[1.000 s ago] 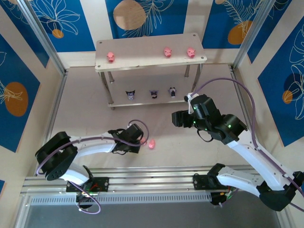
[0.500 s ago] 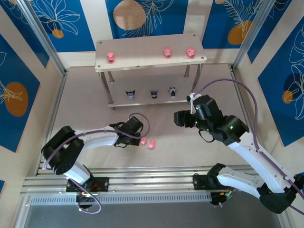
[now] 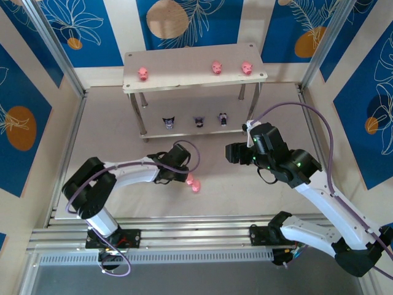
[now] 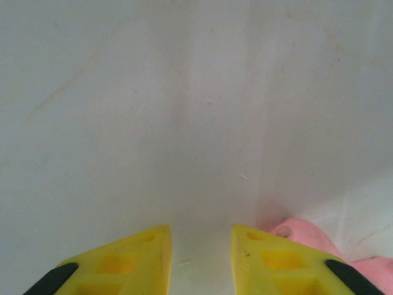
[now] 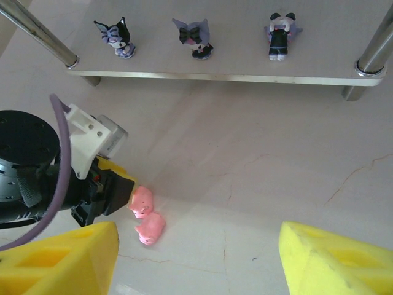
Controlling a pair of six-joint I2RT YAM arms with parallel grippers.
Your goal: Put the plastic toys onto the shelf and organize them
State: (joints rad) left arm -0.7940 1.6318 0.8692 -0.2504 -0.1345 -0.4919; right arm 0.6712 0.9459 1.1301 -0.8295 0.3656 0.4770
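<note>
Two pink plastic toys (image 3: 190, 180) (image 3: 196, 187) lie touching on the table in front of the shelf (image 3: 184, 83). My left gripper (image 3: 182, 176) sits low beside them. In the left wrist view its yellow fingers (image 4: 201, 230) stand slightly apart over bare table, with one pink toy (image 4: 304, 232) just outside the right finger. Three pink toys (image 3: 143, 74) (image 3: 216, 67) (image 3: 247, 67) stand on the top board. Three dark toys (image 5: 116, 38) (image 5: 195, 37) (image 5: 279, 34) stand on the lower board. My right gripper (image 5: 196, 258) hovers part open to the right of the floor toys (image 5: 142, 201) (image 5: 150, 228).
The shelf's silver legs (image 3: 142, 114) (image 3: 253, 104) stand just beyond both grippers. Blue-patterned walls and metal frame posts (image 3: 58, 55) enclose the table. A purple cable (image 3: 295, 110) loops above the right arm. Bare table lies between the two arms.
The left arm moved toward the shelf. A second pink toy at its tips now lies against the first, and its jaws have widened. The right arm barely moved.
</note>
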